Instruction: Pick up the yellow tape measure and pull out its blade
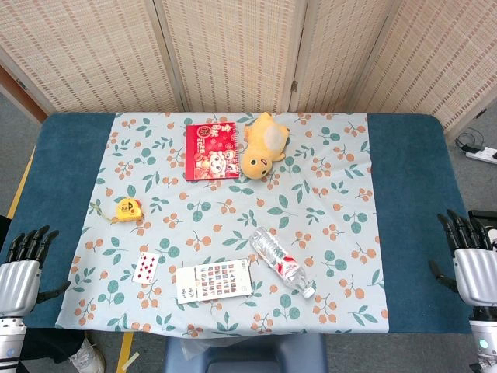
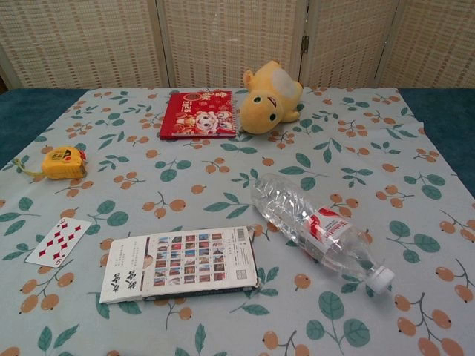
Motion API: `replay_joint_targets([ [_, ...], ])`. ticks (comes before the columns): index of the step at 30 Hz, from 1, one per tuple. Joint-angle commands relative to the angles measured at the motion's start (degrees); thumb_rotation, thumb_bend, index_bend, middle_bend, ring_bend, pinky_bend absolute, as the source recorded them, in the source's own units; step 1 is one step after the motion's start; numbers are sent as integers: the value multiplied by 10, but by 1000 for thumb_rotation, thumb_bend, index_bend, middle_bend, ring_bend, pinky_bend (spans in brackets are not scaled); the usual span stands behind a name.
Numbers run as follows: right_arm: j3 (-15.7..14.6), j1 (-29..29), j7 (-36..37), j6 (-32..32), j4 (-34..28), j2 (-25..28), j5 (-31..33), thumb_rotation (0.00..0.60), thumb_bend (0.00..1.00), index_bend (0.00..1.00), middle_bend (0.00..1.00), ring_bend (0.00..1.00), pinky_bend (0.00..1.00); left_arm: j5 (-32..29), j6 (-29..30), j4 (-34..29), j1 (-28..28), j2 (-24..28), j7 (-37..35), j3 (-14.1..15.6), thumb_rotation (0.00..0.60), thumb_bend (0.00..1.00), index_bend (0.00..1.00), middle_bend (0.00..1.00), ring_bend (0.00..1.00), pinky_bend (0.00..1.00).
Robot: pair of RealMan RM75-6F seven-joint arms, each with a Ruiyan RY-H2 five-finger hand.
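Note:
The yellow tape measure (image 1: 128,210) lies on the floral cloth near its left edge, with a short strap trailing to its left; the chest view shows the tape measure (image 2: 63,163) at the far left. My left hand (image 1: 23,268) hangs off the table's left front corner, fingers apart and holding nothing, well below and left of the tape. My right hand (image 1: 472,260) sits at the table's right edge, fingers spread and empty, far from the tape. Neither hand appears in the chest view.
On the floral cloth (image 1: 326,155) are a red booklet (image 1: 211,151), a yellow plush toy (image 1: 264,145), a clear water bottle (image 1: 283,262) lying on its side, a playing card (image 1: 146,266) and a flat printed box (image 1: 213,280). Woven screens stand behind the table.

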Motion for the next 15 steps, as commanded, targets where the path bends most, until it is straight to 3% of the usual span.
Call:
replay_joint_targets([
  [1,0,2,-3,-6,-5,2,2,600,353,0,80,90,0,-3,-2,3,-1,-4,-1,-1,600,173,165,90,88,0],
  [15,-2,2,4,-13,-10,9,7,600,353,0,84,99,0,8,-7,7,-13,-2,-14,-9,600,173,166,90,100,0],
])
